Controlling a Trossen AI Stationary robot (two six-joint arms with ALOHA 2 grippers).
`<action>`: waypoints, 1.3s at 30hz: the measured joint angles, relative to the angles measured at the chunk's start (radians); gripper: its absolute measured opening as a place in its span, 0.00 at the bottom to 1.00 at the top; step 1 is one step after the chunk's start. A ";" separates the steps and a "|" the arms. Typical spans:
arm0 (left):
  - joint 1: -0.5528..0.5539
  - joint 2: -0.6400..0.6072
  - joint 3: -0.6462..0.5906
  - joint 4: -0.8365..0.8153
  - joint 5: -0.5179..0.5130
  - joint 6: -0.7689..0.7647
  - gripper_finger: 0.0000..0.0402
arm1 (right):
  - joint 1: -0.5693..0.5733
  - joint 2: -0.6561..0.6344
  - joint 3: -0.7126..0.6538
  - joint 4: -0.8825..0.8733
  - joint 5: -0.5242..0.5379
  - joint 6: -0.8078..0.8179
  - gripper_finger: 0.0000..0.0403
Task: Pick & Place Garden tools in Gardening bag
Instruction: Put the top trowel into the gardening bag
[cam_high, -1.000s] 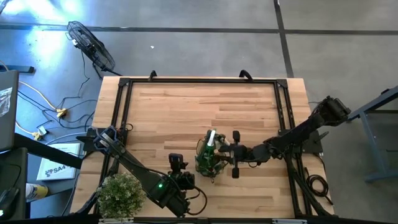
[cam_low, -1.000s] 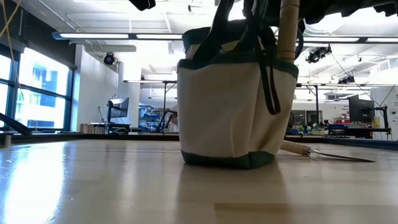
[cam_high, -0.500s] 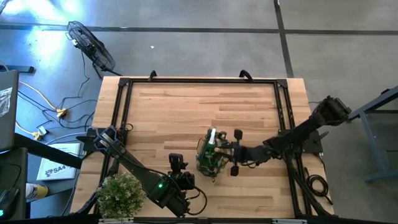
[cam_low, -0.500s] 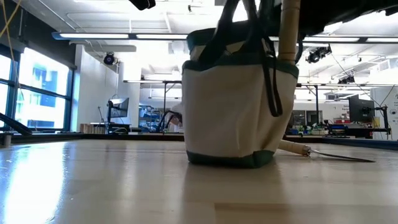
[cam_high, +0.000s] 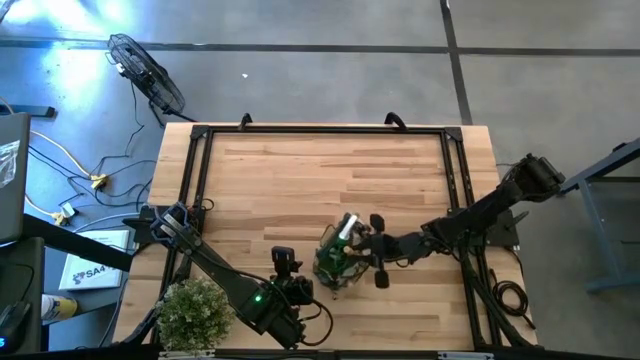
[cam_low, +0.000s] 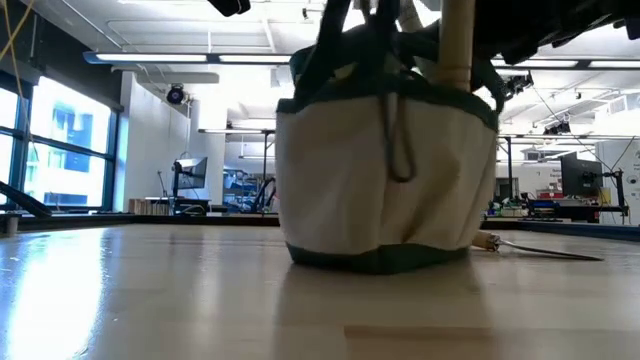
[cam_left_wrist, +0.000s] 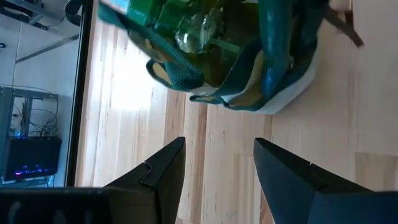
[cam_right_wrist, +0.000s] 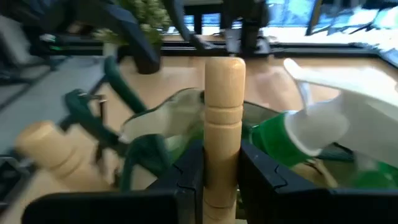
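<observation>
- The right gripper (cam_right_wrist: 214, 171) had its two dark fingers closed on the pale turned-wood handle (cam_right_wrist: 222, 118) of a garden tool, held upright over the mouth of the small olive-tan fabric gardening bag (cam_high: 335, 262).
- Compared with a second earlier, that gripper had swung the handle nearer the front edge, and the bag had turned and leaned with it; I judged the tool to be partway in, not yet released.
- A green-and-white spray piece (cam_right_wrist: 298, 134) and another wooden handle (cam_right_wrist: 46, 149) already sat in the bag, which stood near the front edge of the wooden table (cam_high: 300, 170).
- Behind the bag, a metal trowel (cam_low: 530, 247) lay on the table, apparently yet to be packed.
- The left gripper (cam_left_wrist: 214, 171) waited beside the bag, fingers spread and empty.
- No label on the bag or tools could be read.
</observation>
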 joint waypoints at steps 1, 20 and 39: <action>0.000 0.000 0.000 0.000 0.000 0.000 0.45 | 0.003 0.000 0.000 0.000 -0.012 0.016 0.14; 0.000 0.000 0.000 0.007 0.002 -0.011 0.45 | 0.061 0.000 0.000 -0.114 0.218 0.019 0.14; 0.000 0.000 0.000 0.007 0.003 -0.011 0.45 | 0.061 0.000 0.000 -0.167 0.143 0.087 0.25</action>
